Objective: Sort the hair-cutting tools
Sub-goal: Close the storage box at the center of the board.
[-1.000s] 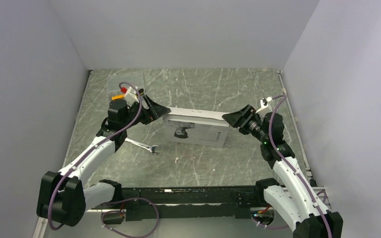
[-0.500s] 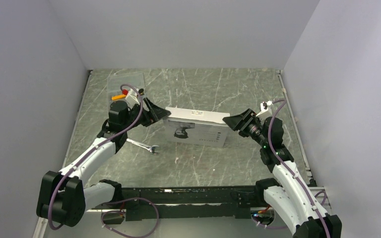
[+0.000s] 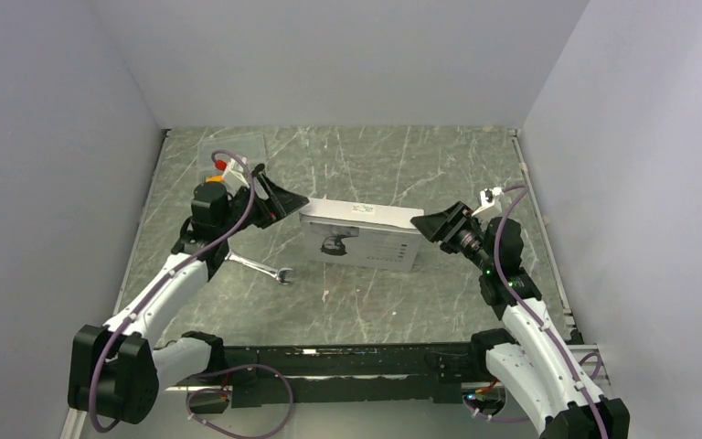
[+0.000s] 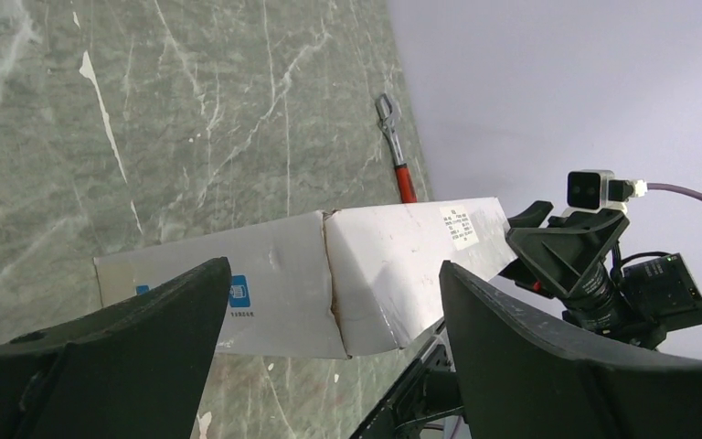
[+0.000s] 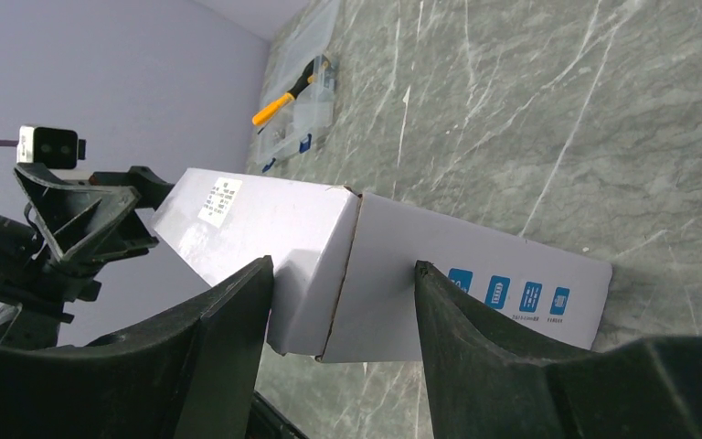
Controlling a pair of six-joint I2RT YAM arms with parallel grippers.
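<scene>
A white clipper box (image 3: 361, 242) with a clipper picture on its front stands on the table's middle. The clipper and the comb attachments themselves are out of view. My right gripper (image 3: 420, 226) straddles the box's right end; in the right wrist view the box shows between its fingers (image 5: 228, 320), gripper (image 5: 343, 265) part open. My left gripper (image 3: 283, 203) is open and empty, at the box's left end; in the left wrist view the box (image 4: 402, 247) shows between its fingers (image 4: 334, 270), not gripped.
A silver open-end wrench (image 3: 260, 268) lies left of the box, near the left arm. A clear plastic container (image 3: 228, 155) with an orange-handled tool stands at the back left. A red-handled wrench (image 4: 395, 146) lies by the right wall.
My left gripper has moved only slightly, still at the box's left end. The box has shifted only slightly, and my right gripper stays on its right end.
</scene>
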